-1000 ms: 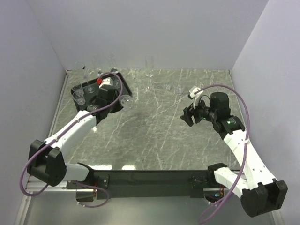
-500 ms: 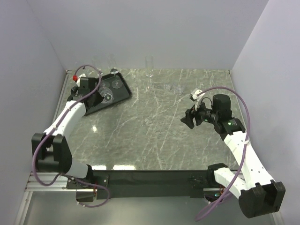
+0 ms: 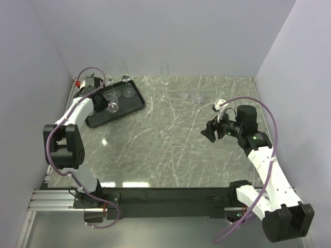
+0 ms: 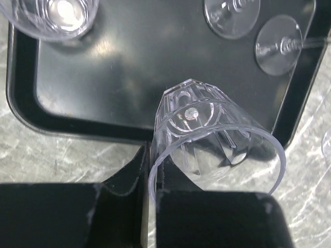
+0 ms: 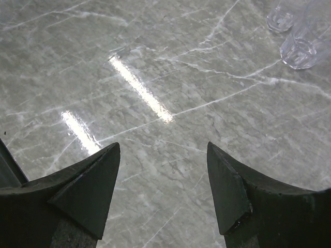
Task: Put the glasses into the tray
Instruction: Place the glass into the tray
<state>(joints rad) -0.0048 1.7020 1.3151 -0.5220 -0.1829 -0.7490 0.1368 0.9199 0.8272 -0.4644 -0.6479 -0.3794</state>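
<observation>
In the upper left of the top view, the left gripper [image 3: 102, 102] is closed tight on one wall of a tumbler [image 4: 207, 134]. It pinches the rim so the base points down at the tray [image 4: 129, 67], likely for setting down. The right gripper [image 5: 163, 170] hangs wide open, empty, over the counter [image 5: 155, 77].

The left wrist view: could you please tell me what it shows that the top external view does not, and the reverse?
Only the left wrist view shows the left gripper pinching the rim of a faceted tumbler, which is tilted over the edge of the tray. Only the top external view shows the right gripper, open above the marble table, and a tall flute standing by the back wall. Both show the black tray with stemmed glasses standing in it.
</observation>
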